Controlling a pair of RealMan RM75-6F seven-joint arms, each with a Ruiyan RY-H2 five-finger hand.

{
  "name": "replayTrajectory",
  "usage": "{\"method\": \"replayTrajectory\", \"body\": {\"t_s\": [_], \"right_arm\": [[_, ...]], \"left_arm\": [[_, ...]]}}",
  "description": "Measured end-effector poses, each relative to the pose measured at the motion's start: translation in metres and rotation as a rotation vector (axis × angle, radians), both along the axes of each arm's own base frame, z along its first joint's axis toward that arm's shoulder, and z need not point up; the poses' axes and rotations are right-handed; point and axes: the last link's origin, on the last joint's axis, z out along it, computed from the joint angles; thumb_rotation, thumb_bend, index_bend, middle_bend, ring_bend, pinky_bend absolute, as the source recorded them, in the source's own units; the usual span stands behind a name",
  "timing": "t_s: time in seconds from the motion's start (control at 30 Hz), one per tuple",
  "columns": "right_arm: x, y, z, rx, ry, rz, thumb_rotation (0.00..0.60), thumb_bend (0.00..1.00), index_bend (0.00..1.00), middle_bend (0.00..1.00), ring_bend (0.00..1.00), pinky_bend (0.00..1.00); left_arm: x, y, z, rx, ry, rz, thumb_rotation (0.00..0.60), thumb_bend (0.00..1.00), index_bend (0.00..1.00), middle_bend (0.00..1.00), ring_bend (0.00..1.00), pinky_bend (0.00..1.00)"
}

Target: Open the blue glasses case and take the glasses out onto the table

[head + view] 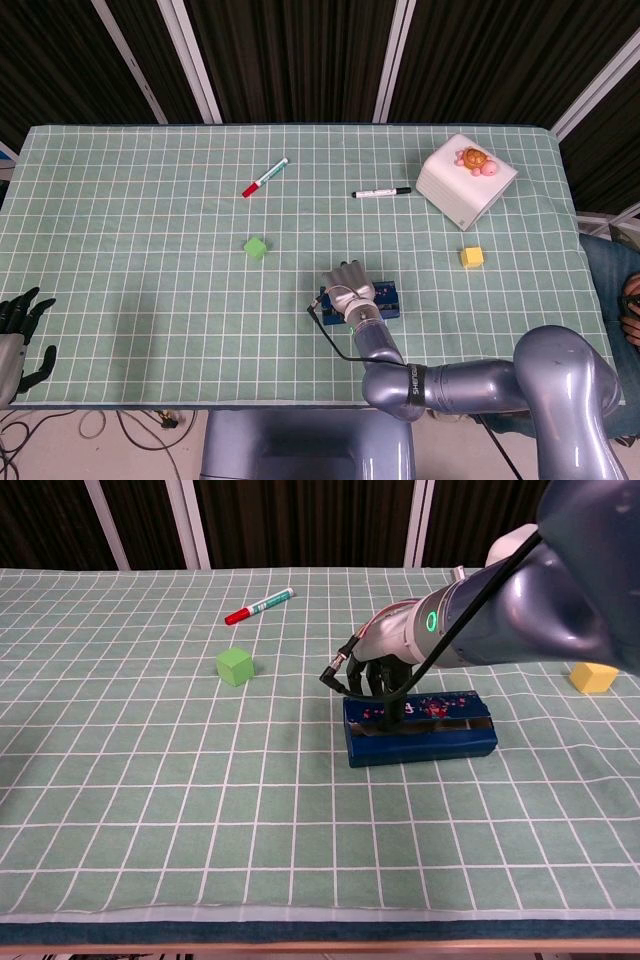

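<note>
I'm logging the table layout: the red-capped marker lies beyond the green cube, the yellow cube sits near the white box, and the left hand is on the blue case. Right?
One slip: the right hand rests on the blue glasses case, as the chest view shows. The left hand hangs at the table's left edge. The rest stands.
</note>
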Motion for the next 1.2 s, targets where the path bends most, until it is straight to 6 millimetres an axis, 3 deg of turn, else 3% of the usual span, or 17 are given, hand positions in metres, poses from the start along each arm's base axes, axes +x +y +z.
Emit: {"method": "replayTrajectory", "body": {"t_s": [0.33,0.8,1.03,1.2], "right_arm": [[0.007,-0.005,0.003,-0.005,0.093,0.064,0.6,0.5,0.34,0.4,0.2,0.23],[0.001,-0.004,-0.003,0.002,0.18,0.076,0.6,0.5,0.34,0.36,0.2,0.23],[0.0,-0.005,-0.006,0.005,0.183,0.074,0.6,0.5,0.32,0.28,0.2,0.23],[-0.001,-0.005,-0.009,0.004,0.17,0.06,0.6,0.5,0.25,0.18,0.2,0.23]], "left_arm": [[0.0,0.0,0.0,-0.002,-0.001,0.003,0.6,0.47,0.12,0.0,0.0,0.02],[0.0,0.0,0.0,-0.004,-0.003,0.004,0.6,0.47,0.12,0.0,0.0,0.02],[0.0,0.0,0.0,-0.005,-0.004,0.006,0.6,0.47,0.12,0.0,0.0,0.02],[0.0,0.0,0.0,-0.004,-0.006,0.006,0.6,0.47,0.12,0.0,0.0,0.02]]}}
